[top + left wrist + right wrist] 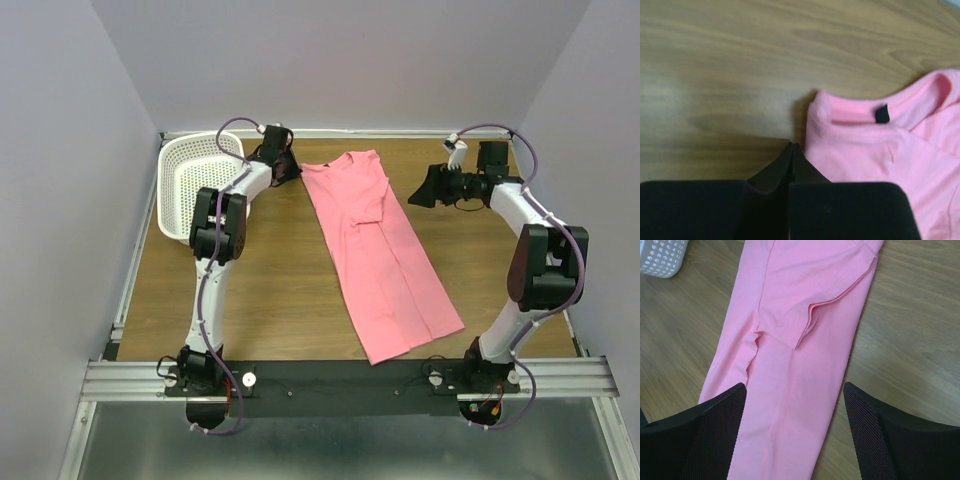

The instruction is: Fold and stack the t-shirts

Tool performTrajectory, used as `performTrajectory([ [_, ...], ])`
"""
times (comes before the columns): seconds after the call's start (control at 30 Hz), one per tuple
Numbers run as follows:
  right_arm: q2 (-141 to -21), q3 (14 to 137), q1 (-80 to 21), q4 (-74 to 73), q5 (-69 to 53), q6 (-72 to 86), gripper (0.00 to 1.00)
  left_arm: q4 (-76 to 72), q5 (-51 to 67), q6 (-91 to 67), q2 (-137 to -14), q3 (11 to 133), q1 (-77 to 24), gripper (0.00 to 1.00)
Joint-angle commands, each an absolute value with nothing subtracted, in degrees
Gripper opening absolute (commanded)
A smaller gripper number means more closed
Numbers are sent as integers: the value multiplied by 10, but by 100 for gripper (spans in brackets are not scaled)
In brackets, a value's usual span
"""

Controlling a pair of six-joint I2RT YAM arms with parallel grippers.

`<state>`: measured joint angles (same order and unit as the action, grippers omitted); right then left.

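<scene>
The salmon-pink t-shirt lies flat on the table, folded lengthwise into a long strip, collar at the far end and hem near the front edge. A sleeve is folded onto it. My left gripper is shut and empty, its tips just left of the collar corner with the dark label. My right gripper is open and empty, held above the shirt's right edge near the collar end.
A white perforated basket stands at the back left beside the left arm; a corner of it shows in the right wrist view. Bare wooden table lies on both sides of the shirt. Walls enclose the back and sides.
</scene>
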<state>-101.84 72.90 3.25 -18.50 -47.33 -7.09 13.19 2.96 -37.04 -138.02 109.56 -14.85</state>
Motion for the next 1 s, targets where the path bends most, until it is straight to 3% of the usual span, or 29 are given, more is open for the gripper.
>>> performTrajectory([
  [0.0, -998, 717, 50, -176, -498, -66, 86, 187, 60, -370, -1435, 1177, -127, 3],
  [0.17, -997, 714, 54, -176, -500, -69, 86, 201, 104, -393, -1480, 1269, -100, 1],
  [0.33, -994, 713, 57, -176, -499, -70, 86, 143, 187, -386, -1458, 1231, -94, 5],
  [0.37, -994, 713, 56, -176, -499, -71, 86, 118, 195, -382, -1448, 1212, -94, 11],
  [0.4, -995, 714, 57, -176, -500, -72, 86, 113, 196, -379, -1438, 1183, -95, 27],
  [0.43, -995, 715, 57, -176, -502, -72, 86, 111, 193, -373, -1421, 1172, -95, 34],
  [0.5, -996, 715, 57, -177, -503, -72, 86, 104, 192, -364, -1397, 1137, -95, 40],
  [0.67, -995, 713, 58, -176, -506, -70, 86, 91, 170, -374, -1363, 1085, -92, 42],
  [0.97, -998, 713, 59, -176, -506, -71, 86, 75, 231, -352, -1367, 1054, -101, 42],
])
